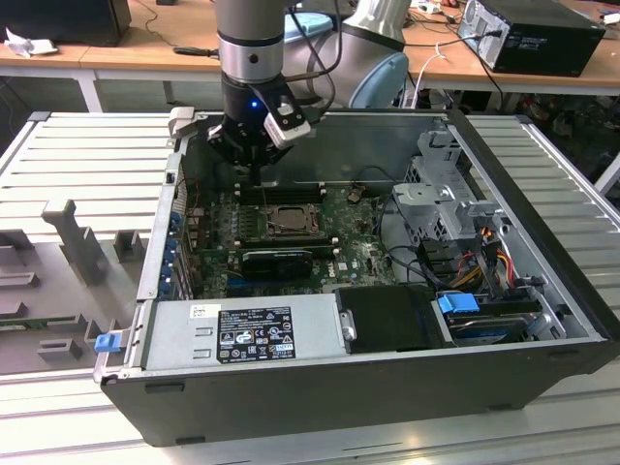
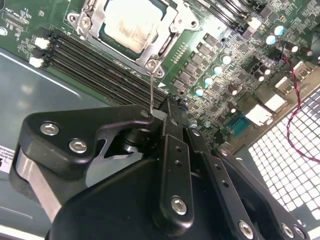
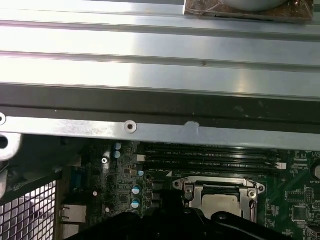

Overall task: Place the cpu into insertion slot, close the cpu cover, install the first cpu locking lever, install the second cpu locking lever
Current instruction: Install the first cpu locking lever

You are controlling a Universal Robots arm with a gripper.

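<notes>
1 robot arm (image 1: 250,48) is shown lowered into an open computer case (image 1: 387,383) that rests on a ribbed grey table (image 1: 87,155). Its gripper (image 1: 254,160) is held over the green motherboard (image 1: 354,242), near the back wall of the case and just behind the insertion slot (image 1: 262,232). The cpu (image 2: 131,22) is seated in the insertion slot (image 2: 75,19), and its pale metal face is seen in both wrist views (image 3: 220,204). The cpu cover (image 2: 169,31) lies flat over the socket, so that the chip is framed by its square window. Long black RAM slots (image 2: 95,62) run alongside the socket, between it and the gripper (image 2: 172,105) in the second wrist view. In that view the fingers (image 2: 167,150) are drawn together, and no gap is seen at their tips. 1 thin wire lever (image 2: 151,90) runs from the nearest corner of the socket towards the gripper and ends just beside the fingertips. It is not gripped, but whether it is touched cannot be told. A silver power supply (image 1: 242,334) is set along the near wall of the case, and a drive cage (image 1: 441,199) stands at the exterior view's right.
</notes>
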